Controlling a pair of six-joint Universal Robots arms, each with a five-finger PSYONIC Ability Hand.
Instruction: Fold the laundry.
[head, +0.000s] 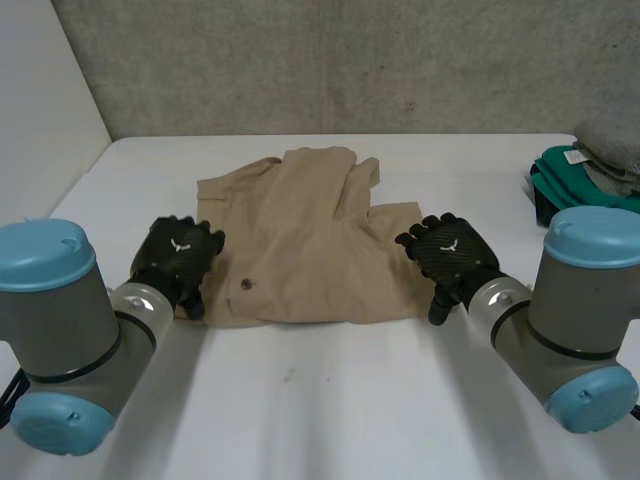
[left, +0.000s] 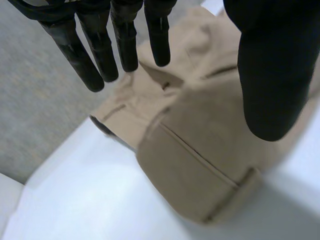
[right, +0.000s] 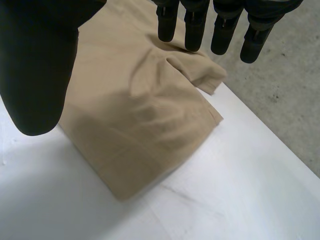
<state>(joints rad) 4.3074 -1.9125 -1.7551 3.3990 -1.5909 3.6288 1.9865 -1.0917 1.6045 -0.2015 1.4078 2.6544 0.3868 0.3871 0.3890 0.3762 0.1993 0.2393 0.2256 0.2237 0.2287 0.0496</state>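
Released, the left hand (head: 178, 255) and right hand (head: 448, 250) flank the light, limp beige cotton garment (head: 300, 240); I'd pinch its near corners.

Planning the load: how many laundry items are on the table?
3: on the table, a tan garment in the middle, a green cloth under a grey cloth at the right edge; more may be hidden.

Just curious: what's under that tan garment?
The tan garment lies on the white table, which shows all round it. Its own layers overlap; anything beneath them is covered and cannot be seen.
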